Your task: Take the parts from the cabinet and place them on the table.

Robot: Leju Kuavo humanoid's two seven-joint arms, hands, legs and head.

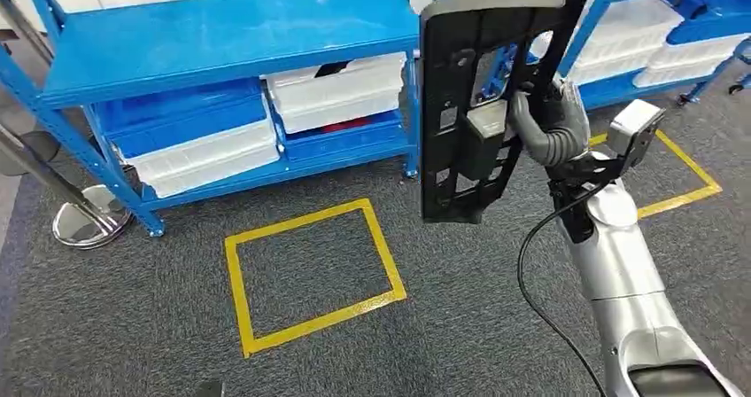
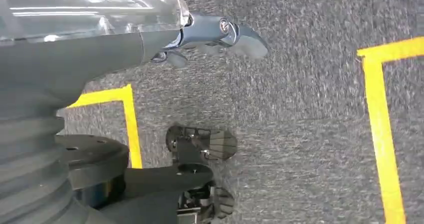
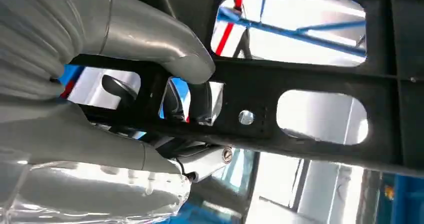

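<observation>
**Right hand's got the black panel, held up in front of the shelves**

From the head view the right hand (image 1: 551, 122) is raised with a big black part (image 1: 469, 105), a flat perforated plastic panel hanging upright in the air, in front of the blue cabinet (image 1: 221, 34) and above the grey carpet (image 1: 460, 308). White bins (image 1: 336, 91) sit on the lower shelf behind it, and there's a yellow taped square (image 1: 310, 273) on the floor below and to the left.

The right wrist view gives the close-up the head cam can't: grey thumb and fingers (image 3: 150, 34) wrapped through one of the panel's cutouts, clamped on a crossbar, shelving visible through the holes.

Left wrist view is a different scene: the left hand (image 2: 220, 36) hangs over the carpet and yellow tape lines, nothing in it, fingers look open rather than curled, though it's hard to tell from this angle
</observation>
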